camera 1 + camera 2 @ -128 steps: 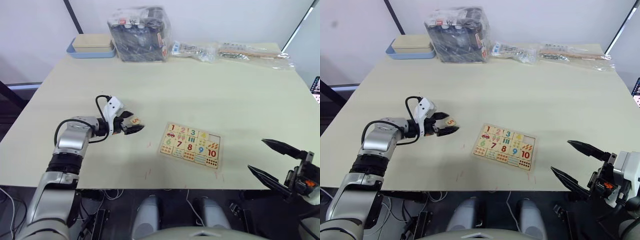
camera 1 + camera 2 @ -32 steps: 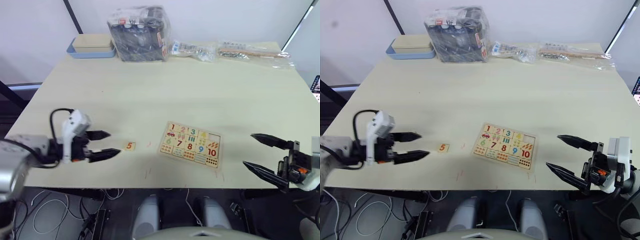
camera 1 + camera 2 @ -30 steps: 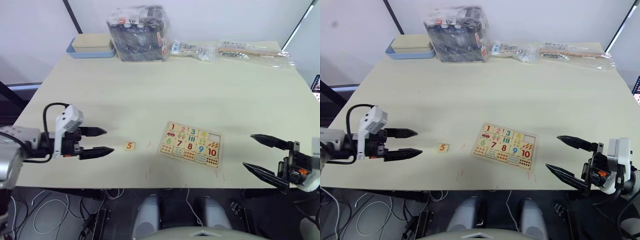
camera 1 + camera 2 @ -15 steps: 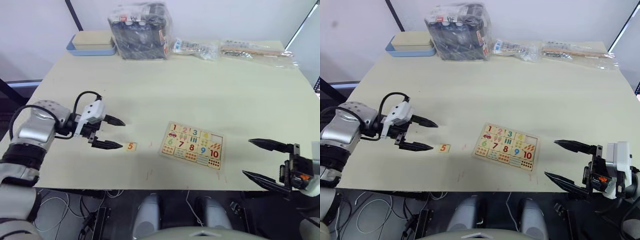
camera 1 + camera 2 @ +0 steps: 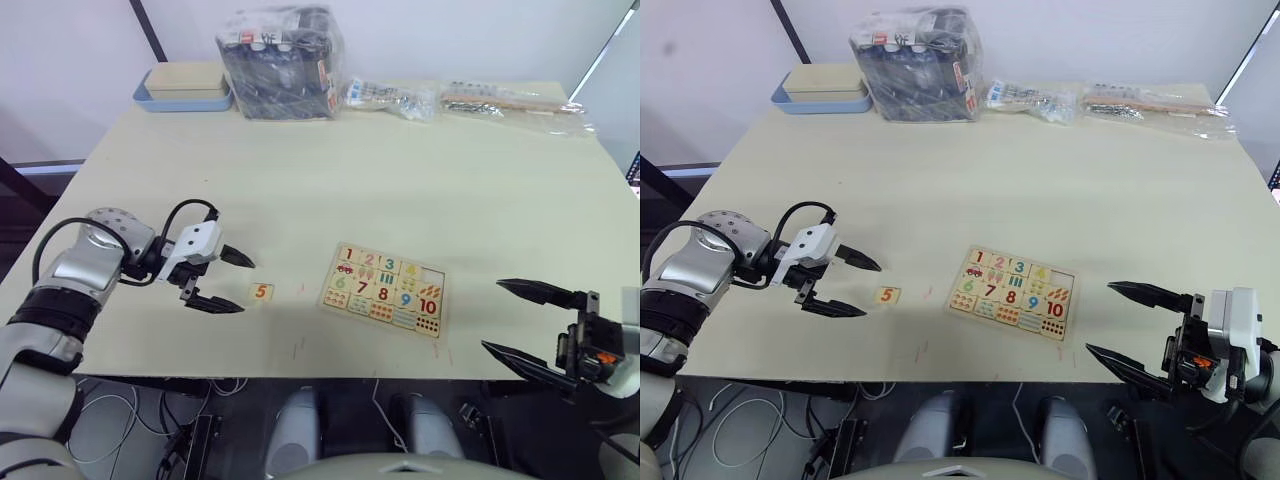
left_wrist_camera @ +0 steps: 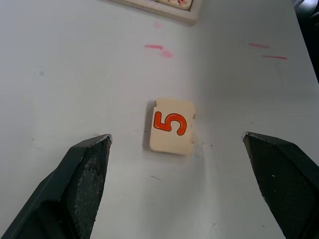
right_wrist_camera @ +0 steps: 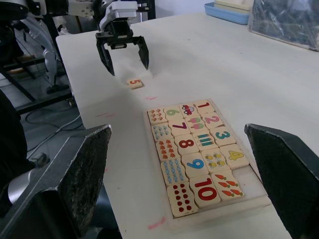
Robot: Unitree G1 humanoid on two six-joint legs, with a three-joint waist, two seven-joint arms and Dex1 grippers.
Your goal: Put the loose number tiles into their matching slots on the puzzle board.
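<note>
Left gripper, jaws apart, faces the 5 tile — centre, lower, then pinch; right gripper waits open.

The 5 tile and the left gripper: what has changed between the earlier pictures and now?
The left gripper, which earlier held the 5 tile above the table, has let it go and pulled back. It has now returned, jaws open, just left of the tile lying flat on the table. The puzzle board and the open right gripper stayed much as before.

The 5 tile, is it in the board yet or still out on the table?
Out. The 5 tile lies face up on the table, apart from the puzzle board.
</note>
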